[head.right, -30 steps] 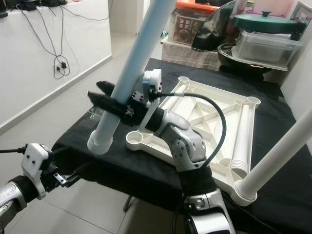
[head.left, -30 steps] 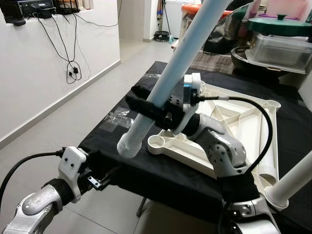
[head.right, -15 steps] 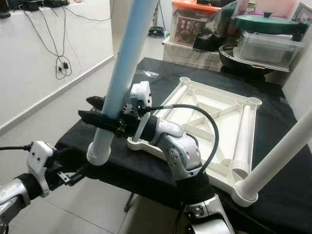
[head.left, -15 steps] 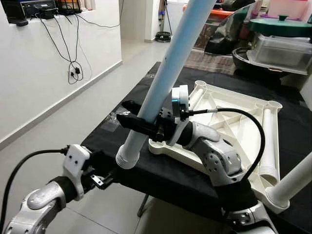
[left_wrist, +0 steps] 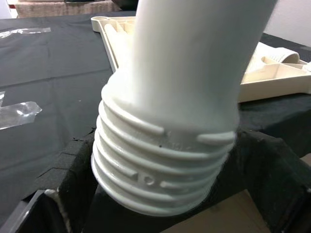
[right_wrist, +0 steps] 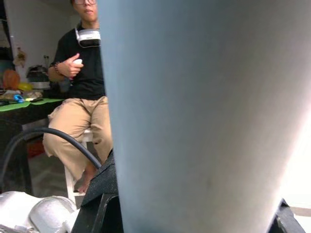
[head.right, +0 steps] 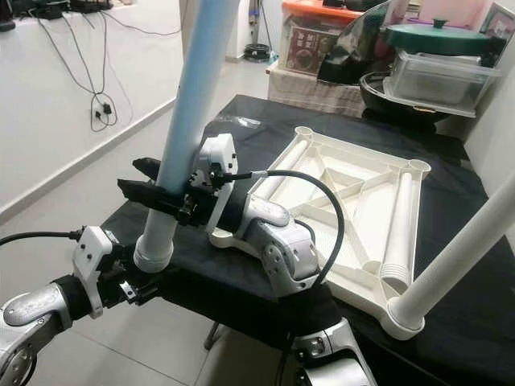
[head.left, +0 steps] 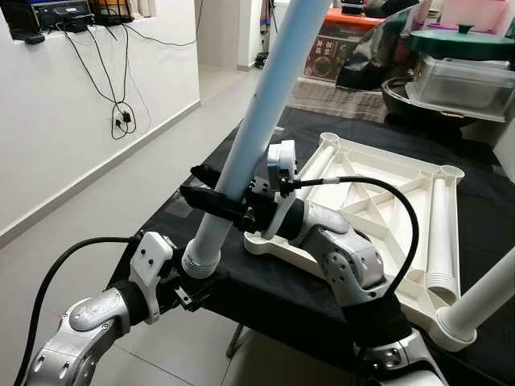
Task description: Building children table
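Observation:
My right gripper [head.left: 216,203] is shut on a long pale table leg [head.left: 265,104], holding it tilted above the near left corner of the black-covered table [head.left: 265,277]. The leg's threaded end [head.left: 201,256] points down and away from me. My left gripper [head.left: 187,288] is just under that end, open, with black fingers [left_wrist: 272,179] on either side of the threads [left_wrist: 160,170]. The white tabletop [head.left: 386,193] lies upside down on the cloth. A second leg [head.left: 483,297] stands in its near right corner socket. Another leg [head.left: 438,233] lies along its right side.
A white wall with hanging cables [head.left: 121,104] runs along the left, with open tiled floor beside the table. A clear box and a green-lidded pot [head.left: 459,68] stand behind the table. Plastic wrap [head.right: 241,121] lies on the cloth. A person [right_wrist: 82,73] sits in the right wrist view.
The right gripper has swung the leg leftward and more upright, bringing its threaded end down past the table's edge. The left gripper has moved in under that end.

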